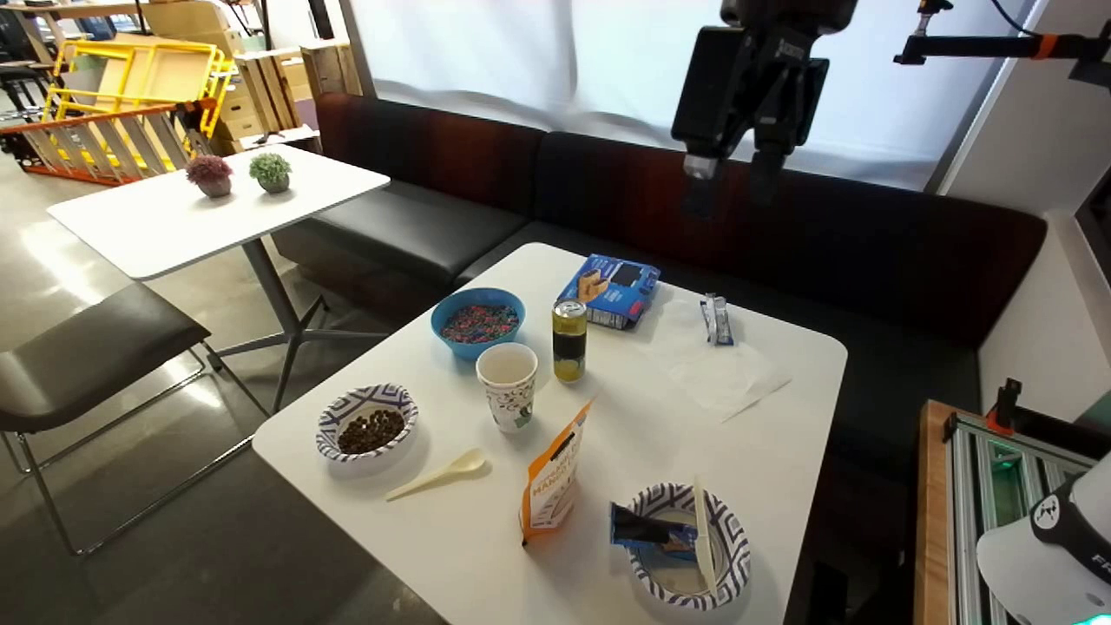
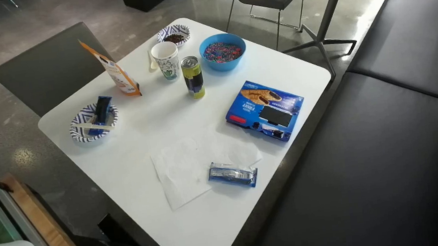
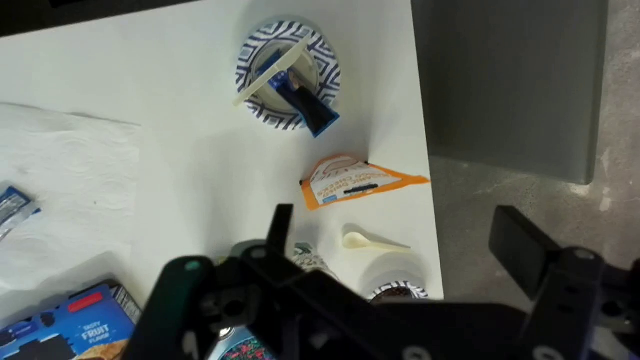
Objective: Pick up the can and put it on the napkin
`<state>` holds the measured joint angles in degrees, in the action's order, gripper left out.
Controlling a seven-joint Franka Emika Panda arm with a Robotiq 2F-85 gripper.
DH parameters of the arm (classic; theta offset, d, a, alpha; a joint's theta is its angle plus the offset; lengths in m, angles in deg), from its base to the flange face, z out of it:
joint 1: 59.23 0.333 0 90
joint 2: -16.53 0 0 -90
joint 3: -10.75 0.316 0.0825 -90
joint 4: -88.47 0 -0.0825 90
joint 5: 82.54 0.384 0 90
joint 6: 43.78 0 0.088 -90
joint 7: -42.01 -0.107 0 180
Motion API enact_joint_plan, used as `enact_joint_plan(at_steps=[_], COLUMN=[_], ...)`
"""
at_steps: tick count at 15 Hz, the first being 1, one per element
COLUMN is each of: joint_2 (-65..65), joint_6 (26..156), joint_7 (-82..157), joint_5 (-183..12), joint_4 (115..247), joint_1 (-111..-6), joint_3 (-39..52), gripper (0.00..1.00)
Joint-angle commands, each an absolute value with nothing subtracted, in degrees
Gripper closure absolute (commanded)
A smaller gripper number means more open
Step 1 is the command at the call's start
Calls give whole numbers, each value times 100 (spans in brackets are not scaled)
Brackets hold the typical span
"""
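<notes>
The can (image 1: 569,343) is slim, with a dark band and yellow-green body. It stands upright near the white paper cup; it also shows in an exterior view (image 2: 193,77). In the wrist view it is almost wholly hidden behind a gripper finger. The napkin (image 2: 183,170) is thin, white and slightly crumpled, flat on the table. It also shows in an exterior view (image 1: 725,378) and at the left of the wrist view (image 3: 75,180). My gripper (image 1: 731,195) is high above the table, away from the can. In the wrist view its fingers (image 3: 392,225) are wide apart with nothing between them.
Near the can stand the white cup (image 1: 508,386), the blue bowl (image 1: 473,349) and a blue box (image 2: 268,110). A blue snack packet (image 2: 233,174) lies at the napkin's edge. An orange-edged pouch (image 1: 553,486), a spoon (image 1: 443,473) and patterned bowls (image 1: 736,555) are also on the table.
</notes>
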<state>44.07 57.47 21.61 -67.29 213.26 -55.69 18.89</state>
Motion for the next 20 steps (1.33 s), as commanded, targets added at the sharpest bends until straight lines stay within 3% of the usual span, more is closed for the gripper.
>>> enact_joint_plan(at_steps=[1, 11, 20], joint_2=[3917, 2285, 1048], joint_6=[6239, 8122, 8960], joint_7=[2718, 3675, 3488], joint_5=[-7041, -7239, -7753], joint_4=[21287, 21281, 21064], joint_1=[-5789, -5959, -5983], joint_3=[1650, 1137, 1085], gripper=[0, 0, 0])
